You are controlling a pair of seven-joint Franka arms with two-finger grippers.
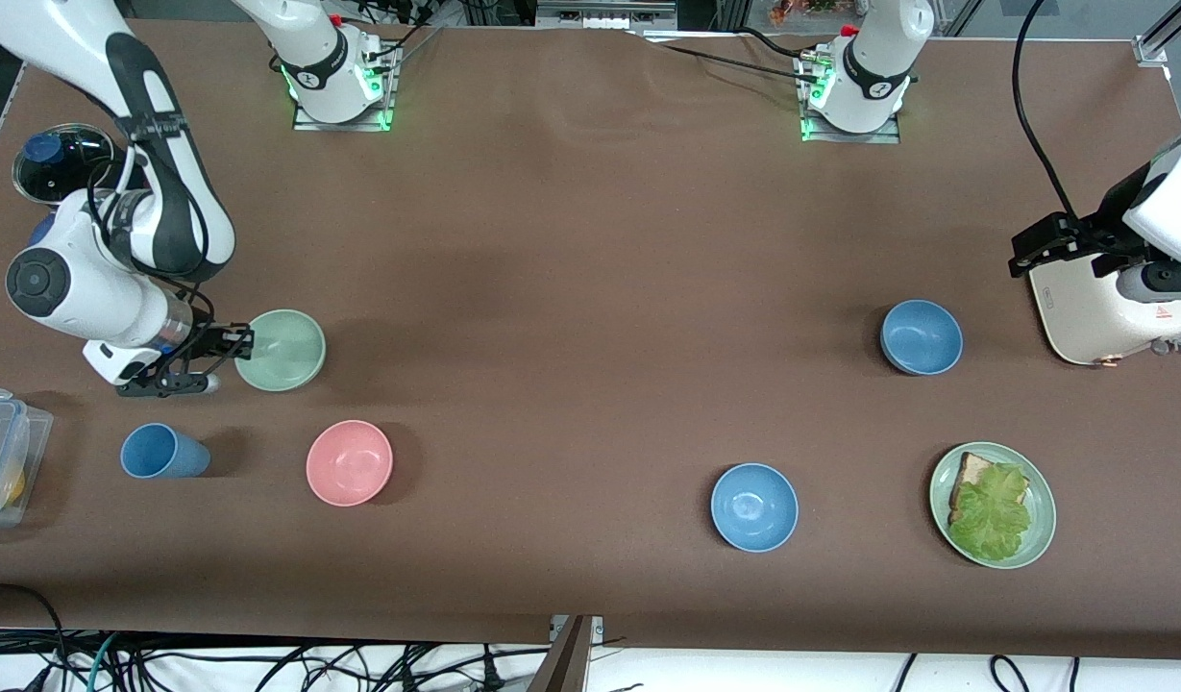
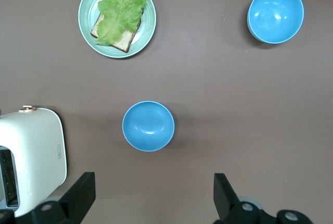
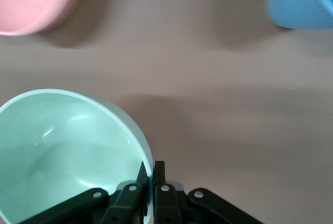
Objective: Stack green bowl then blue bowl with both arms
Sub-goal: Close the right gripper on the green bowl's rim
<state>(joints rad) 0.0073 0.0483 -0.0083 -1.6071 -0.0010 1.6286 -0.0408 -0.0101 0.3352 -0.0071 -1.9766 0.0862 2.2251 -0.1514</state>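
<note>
The right gripper (image 1: 233, 346) has its jaws clamped on the rim of the green bowl (image 1: 282, 350), at the right arm's end of the worktop (image 1: 590, 288), apparently for lifting. The left gripper (image 2: 151, 193) waits, jaws apart, over the blue bowl (image 1: 922, 336).

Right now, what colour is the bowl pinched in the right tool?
Pale mint green, plain; the green bowl shows best in the right wrist view, right tool on its rim.

brown table (image 1: 590, 288), bowls, cup, plate, toaster
</note>
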